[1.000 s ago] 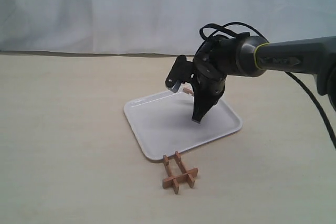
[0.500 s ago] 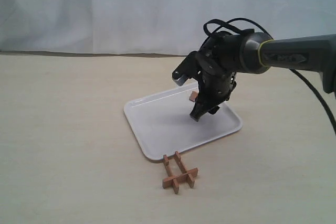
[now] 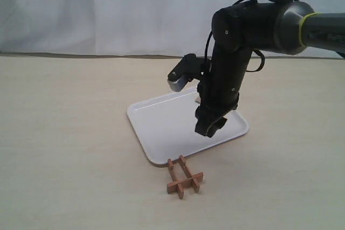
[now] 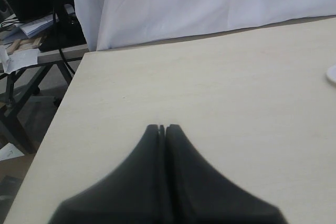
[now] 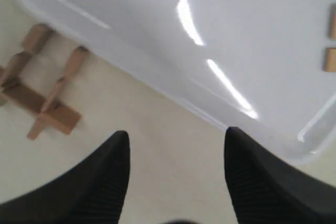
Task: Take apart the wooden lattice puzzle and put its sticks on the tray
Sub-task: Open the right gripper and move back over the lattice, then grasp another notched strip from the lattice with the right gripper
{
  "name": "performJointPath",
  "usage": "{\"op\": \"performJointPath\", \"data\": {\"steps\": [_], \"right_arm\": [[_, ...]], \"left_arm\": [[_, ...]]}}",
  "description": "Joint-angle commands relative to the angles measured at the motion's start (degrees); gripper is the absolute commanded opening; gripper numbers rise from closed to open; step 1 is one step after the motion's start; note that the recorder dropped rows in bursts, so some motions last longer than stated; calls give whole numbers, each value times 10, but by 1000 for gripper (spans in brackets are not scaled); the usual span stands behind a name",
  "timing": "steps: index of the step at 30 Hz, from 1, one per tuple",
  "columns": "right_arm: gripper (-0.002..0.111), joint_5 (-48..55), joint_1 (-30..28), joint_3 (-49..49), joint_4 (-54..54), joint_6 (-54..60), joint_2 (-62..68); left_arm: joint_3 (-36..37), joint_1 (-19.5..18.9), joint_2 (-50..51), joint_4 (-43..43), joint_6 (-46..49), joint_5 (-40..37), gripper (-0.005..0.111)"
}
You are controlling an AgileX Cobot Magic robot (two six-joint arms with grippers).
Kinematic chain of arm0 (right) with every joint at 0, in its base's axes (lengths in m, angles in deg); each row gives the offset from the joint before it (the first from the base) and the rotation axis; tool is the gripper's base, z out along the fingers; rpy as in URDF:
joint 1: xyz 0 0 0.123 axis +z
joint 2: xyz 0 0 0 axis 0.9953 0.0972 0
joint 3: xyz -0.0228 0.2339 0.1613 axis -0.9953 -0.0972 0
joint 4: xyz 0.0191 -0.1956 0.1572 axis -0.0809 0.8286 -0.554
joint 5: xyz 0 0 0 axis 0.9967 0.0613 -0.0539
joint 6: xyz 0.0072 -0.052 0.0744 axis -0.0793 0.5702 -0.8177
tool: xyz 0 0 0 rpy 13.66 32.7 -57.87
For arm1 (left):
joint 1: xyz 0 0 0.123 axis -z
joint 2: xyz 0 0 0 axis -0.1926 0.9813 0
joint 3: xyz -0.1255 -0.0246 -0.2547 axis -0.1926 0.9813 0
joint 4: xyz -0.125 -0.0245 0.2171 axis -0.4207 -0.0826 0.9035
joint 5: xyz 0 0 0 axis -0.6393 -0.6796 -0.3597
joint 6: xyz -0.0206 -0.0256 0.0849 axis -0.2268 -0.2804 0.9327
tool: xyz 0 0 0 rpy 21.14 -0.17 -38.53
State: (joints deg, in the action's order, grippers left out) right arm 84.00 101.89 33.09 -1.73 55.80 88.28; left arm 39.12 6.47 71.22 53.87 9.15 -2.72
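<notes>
The wooden lattice puzzle [image 3: 183, 179] lies on the table just in front of the white tray's [image 3: 156, 127] near edge. It shows again in the right wrist view as crossed reddish-brown sticks [image 5: 42, 98] beside the tray [image 5: 252, 35]. One loose stick [image 5: 329, 59] lies on the tray near its far rim; in the exterior view the arm mostly hides it. My right gripper [image 3: 207, 130] [image 5: 176, 137] hangs open and empty above the tray's near right edge, up and to the right of the puzzle. My left gripper [image 4: 162, 127] is shut on nothing over bare table.
A white curtain backs the beige table. The left wrist view shows the table's edge [image 4: 63, 108], with clutter and cables on a stand beyond it. The table's left half holds no objects.
My right gripper has swung from over the tray's far side to its near right edge, closer to the puzzle, and the arm has risen. The left gripper shows no earlier frame.
</notes>
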Motion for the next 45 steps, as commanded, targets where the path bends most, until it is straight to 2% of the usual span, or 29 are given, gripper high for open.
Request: {"op": "performJointPath", "data": {"steps": [1,5,13,19,25,29,36,37,40,42,45], "right_arm": [[51,-4,11,-54,-38,104,-31],[51,-20,19,-91,-26,165,-53],[51,-93,33,-187,-28,379,-59],[51,-220,33,-234,-32,400,-58],[51,-226,33,-242,-37,418,-55],[51,-224,33,-242,-88,459,-49],[51,-219,33,-242,-88,459,-38],[49,-219,33,-242,-88,459,-38],[34,-215,33,-242,-88,459,-38],[29,-208,33,-242,-88,460,-38],[29,-194,33,-242,-88,460,-38]], "left_arm": [[1,4,-1,1,-4,2,0],[1,4,-1,1,-4,2,0],[1,4,-1,1,-4,2,0],[1,4,-1,1,-4,2,0],[1,4,-1,1,-4,2,0],[1,4,-1,1,-4,2,0],[1,4,-1,1,-4,2,0],[1,4,-1,1,-4,2,0],[1,4,-1,1,-4,2,0],[1,4,-1,1,-4,2,0],[1,4,-1,1,-4,2,0]]}}
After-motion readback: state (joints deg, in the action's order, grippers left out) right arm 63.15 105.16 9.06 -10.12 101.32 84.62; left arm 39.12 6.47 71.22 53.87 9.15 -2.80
